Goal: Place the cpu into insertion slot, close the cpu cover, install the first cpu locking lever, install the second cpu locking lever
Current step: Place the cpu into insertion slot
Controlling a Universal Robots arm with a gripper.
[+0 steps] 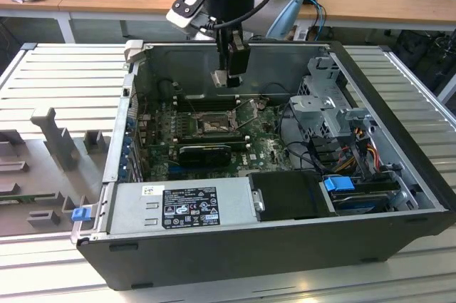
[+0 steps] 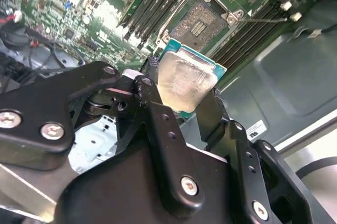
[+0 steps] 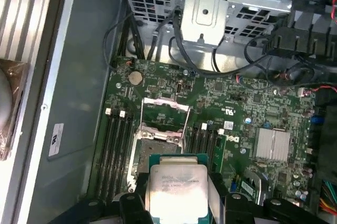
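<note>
My gripper (image 1: 229,73) hangs inside the open computer case, a little above the motherboard, shut on the cpu (image 1: 226,78). Both wrist views show the black fingers (image 2: 158,108) clamped on two opposite edges of the cpu (image 2: 187,84), its silvery top and green rim visible between them. The insertion slot (image 3: 156,150) lies uncovered just beyond the cpu (image 3: 176,188), a dark square recess in a grey frame (image 2: 202,21). The cpu cover (image 3: 158,101) stands swung up at the socket's far edge. A thin lever rod (image 2: 266,19) sticks out beside the socket. Below the gripper sits the slot (image 1: 212,126).
Memory slots (image 3: 117,150) flank the socket on both sides. A finned heat sink (image 3: 272,144) sits on the board. The drive cage (image 1: 328,110) with loose cables fills the exterior view's right, and the power supply (image 1: 185,207) runs along the case's near side.
</note>
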